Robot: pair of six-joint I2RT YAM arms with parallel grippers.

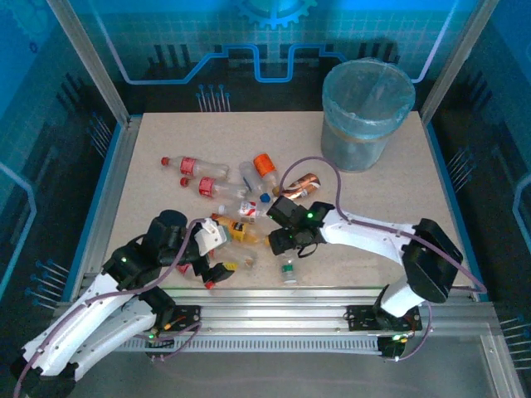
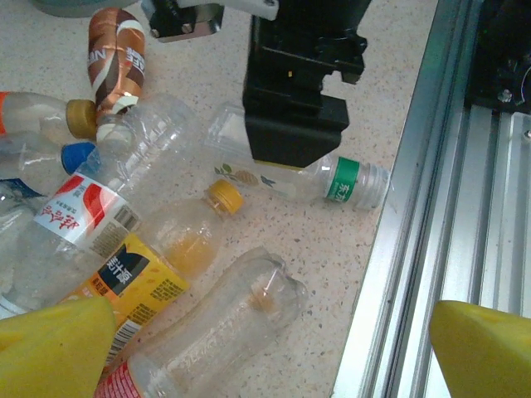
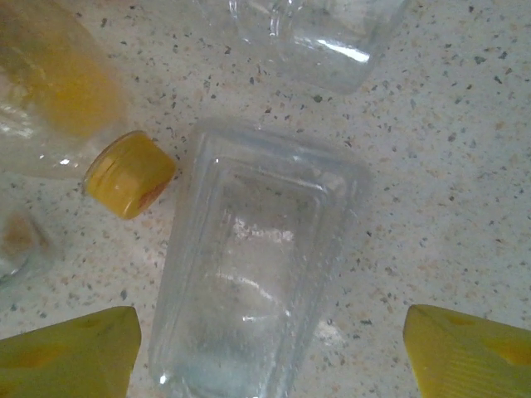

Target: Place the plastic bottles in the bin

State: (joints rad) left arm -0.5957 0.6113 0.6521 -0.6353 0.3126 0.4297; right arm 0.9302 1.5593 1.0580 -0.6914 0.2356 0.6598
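Right gripper [image 3: 270,352] is held wide astride a clear bottle [image 3: 265,249], likely lined up for grasping. Left gripper [image 2: 274,356] is spread wide over more plastic bottles [image 2: 224,319]. Bin [image 1: 365,137] is seen well beyond both.

Both arms wear smooth white shells over their long links, with chunky black housings at the joints. The left arm [image 1: 91,311] sits at seven o'clock of the overhead view, the right arm [image 1: 373,236] at four o'clock. A dull purple cable [image 1: 315,158] loops off each one, and a small green light [image 1: 311,215] glows on the right arm's black wrist block. Each black base plate [image 1: 386,319] carries thin coloured wires. The left gripper [image 2: 265,348] and right gripper [image 3: 270,352] have bright yellow fingertips [image 2: 58,340], blunt wedges at seven and five o'clock of their wrist views
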